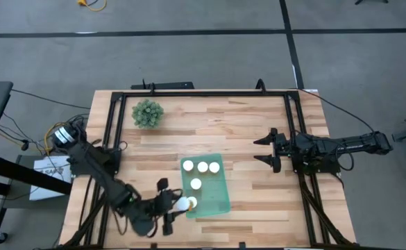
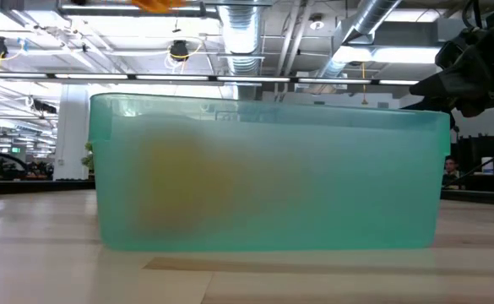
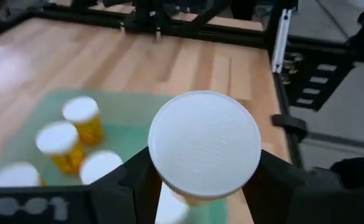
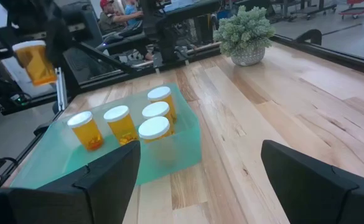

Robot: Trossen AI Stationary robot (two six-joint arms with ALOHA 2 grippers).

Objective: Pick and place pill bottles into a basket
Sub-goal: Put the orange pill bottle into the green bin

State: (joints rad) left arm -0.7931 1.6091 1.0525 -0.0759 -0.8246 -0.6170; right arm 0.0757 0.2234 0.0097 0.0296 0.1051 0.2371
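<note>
Held pill bottle (image 3: 204,144)'s body mostly hidden

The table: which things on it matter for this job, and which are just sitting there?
Part of the job:
- pill bottles, standing in the tray
- one more pill bottle, held in the left tool
- teal basket

Just there:
- small green plant
- right tool, waiting open

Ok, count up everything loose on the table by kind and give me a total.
Pill bottles: 6
Teal tray: 1
Small potted plant: 1
Total: 8
</note>
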